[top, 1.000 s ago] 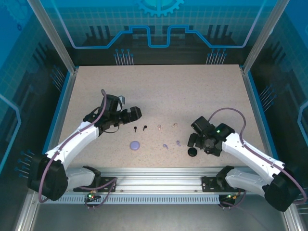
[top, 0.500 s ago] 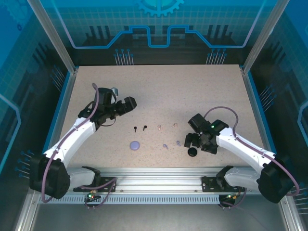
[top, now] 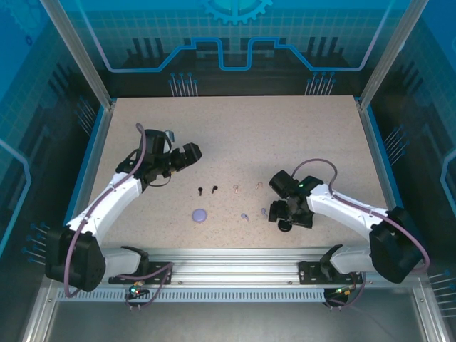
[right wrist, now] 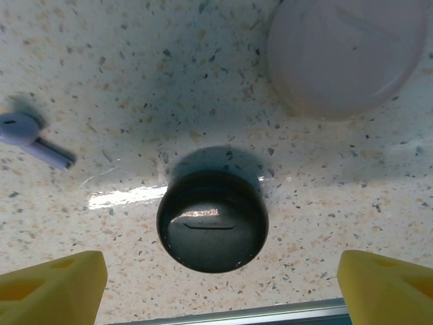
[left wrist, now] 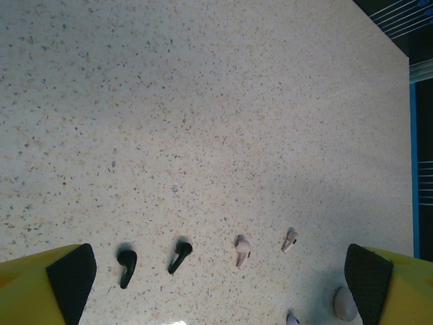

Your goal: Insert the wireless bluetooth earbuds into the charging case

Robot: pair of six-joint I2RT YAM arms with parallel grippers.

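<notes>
Surface (top view): speckled beige table (top: 235, 128) inside a blue-walled enclosure, with a metal rail along the bottom edge of the frame.
Left gripper (top view): left gripper (top: 191, 155) sits left of centre, fingers apart and holding nothing.
Right gripper (top view): right gripper (top: 285, 216) sits at lower right, directly above the black case (top: 285, 226); the arm hides only the upper edge of the case.
Earbuds (top view): black earbuds (top: 201, 190) and beige earbuds (top: 235, 188) lie in a row at centre. The lilac earbuds (top: 245, 216) lie lower, just left of the right gripper.
Other things (top view): lilac round case (top: 200, 214) lies lower left of the row, apart from every earbud.
Fingers (left wrist view): left gripper (left wrist: 220, 271) is spread wide, with dark pads (left wrist: 71, 274) in the bottom corners touching nothing.
Earbuds (left wrist view): black earbuds (left wrist: 126, 261) and beige earbuds (left wrist: 242, 249) lie in a row low in the frame, loose on the table.
In the way (left wrist view): pale rounded object (left wrist: 344, 302) lies at lower right (partly behind the right pad).
Fingers (right wrist view): right gripper (right wrist: 220, 265) has its yellow fingertips (right wrist: 54, 284) in the bottom corners, well apart and flanking the black case (right wrist: 212, 221) without touching it.
Around (right wrist view): one of the lilac earbuds (right wrist: 30, 135) lies at left and a pale case (right wrist: 345, 54) at upper right (both clear of the black one).
</notes>
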